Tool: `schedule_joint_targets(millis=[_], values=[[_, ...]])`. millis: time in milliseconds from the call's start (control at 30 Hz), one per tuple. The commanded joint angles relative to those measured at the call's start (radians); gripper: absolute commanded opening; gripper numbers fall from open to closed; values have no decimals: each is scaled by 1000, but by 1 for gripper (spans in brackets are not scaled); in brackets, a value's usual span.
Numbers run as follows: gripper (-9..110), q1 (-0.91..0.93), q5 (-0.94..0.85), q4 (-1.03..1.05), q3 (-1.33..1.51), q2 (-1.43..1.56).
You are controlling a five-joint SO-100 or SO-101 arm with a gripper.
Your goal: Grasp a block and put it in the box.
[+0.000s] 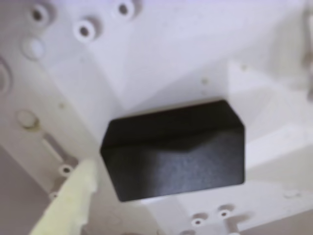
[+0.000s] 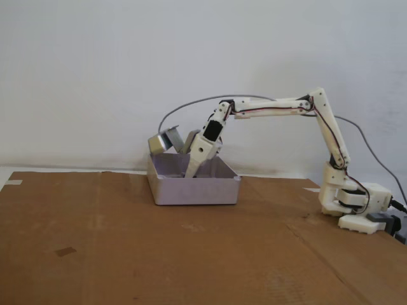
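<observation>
In the wrist view the matte black block (image 1: pixel 176 152) fills the middle of the frame, lying flat on the box's white floor with its screw holes. My pale yellow finger (image 1: pixel 73 196) comes up from the lower left and stops near the block's left edge; the gripper (image 1: pixel 105 169) is open. In the fixed view the gripper (image 2: pixel 191 174) points steeply down inside the pale grey-lavender box (image 2: pixel 194 190), its tips below the rim. The box wall and my fingers hide the block there.
The box stands on a brown cardboard sheet (image 2: pixel 159 254) near the white back wall. My arm's base (image 2: pixel 353 203) is at the right with a grey cable arcing over. A small dark mark (image 2: pixel 65 251) lies on the cardboard at the front left.
</observation>
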Motion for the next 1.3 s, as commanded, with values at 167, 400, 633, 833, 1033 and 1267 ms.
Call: schedule_joint_targets(millis=[167,400,633,833,1033,1267], values=[[59,-54,-11,-25,-235,60],[59,-98,-11,-25,-362,60],[59,-137,-11,-23,-462,60],[59,-167,-11,-23,-543,60],[59,-193,-11,-23,-646,60],[59,-222,-11,-23,-713,60]])
